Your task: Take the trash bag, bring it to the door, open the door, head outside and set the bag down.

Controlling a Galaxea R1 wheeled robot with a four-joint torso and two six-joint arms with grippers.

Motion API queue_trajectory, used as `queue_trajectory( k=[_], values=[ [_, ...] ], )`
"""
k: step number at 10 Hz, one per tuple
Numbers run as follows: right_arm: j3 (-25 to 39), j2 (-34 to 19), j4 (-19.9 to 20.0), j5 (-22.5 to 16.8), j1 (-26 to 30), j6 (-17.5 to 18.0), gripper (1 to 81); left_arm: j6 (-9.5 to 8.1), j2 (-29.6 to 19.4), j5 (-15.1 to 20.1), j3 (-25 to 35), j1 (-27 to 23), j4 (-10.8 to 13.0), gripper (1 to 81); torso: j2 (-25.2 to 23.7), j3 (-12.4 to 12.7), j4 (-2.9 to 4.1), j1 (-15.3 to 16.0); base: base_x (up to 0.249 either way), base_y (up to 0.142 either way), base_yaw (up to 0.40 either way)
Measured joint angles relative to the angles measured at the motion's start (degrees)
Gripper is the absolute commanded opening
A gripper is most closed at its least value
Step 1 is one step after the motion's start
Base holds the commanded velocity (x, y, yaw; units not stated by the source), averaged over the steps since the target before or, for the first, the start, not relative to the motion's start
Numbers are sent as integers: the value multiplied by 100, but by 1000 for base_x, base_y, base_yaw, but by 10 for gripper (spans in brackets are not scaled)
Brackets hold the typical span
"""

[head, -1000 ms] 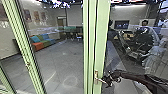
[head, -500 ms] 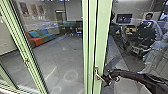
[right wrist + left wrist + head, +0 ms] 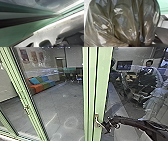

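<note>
The dark, shiny trash bag (image 3: 125,21) hangs large in the left wrist view, its gathered folds meeting at the dark end of my left gripper (image 3: 140,44). In the head view my right gripper (image 3: 108,126) is right beside the silver lever handle (image 3: 97,121) of the green-framed glass door (image 3: 102,84). Whether it touches the handle, I cannot tell. The right wrist view has the green door frame (image 3: 16,33) running at a slant close by my right gripper (image 3: 38,44).
Through the glass stand a colourful sofa (image 3: 40,84), a screen (image 3: 124,65) and dark furniture. A person (image 3: 151,70) appears at the right behind the glass. A second green frame post (image 3: 26,107) slants down at the left.
Over the last second the head view has tilted down slightly, then held nearly still. My right gripper has stayed beside the door handle.
</note>
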Motion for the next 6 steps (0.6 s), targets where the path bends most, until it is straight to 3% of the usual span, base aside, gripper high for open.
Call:
queue_trajectory(
  k=[6],
  values=[
    [-2, -9, 88, 17, 9, -46, 811, 2, 4, 2, -11, 17, 2, 10, 2, -7, 0, 0, 0, 0, 0]
  ],
)
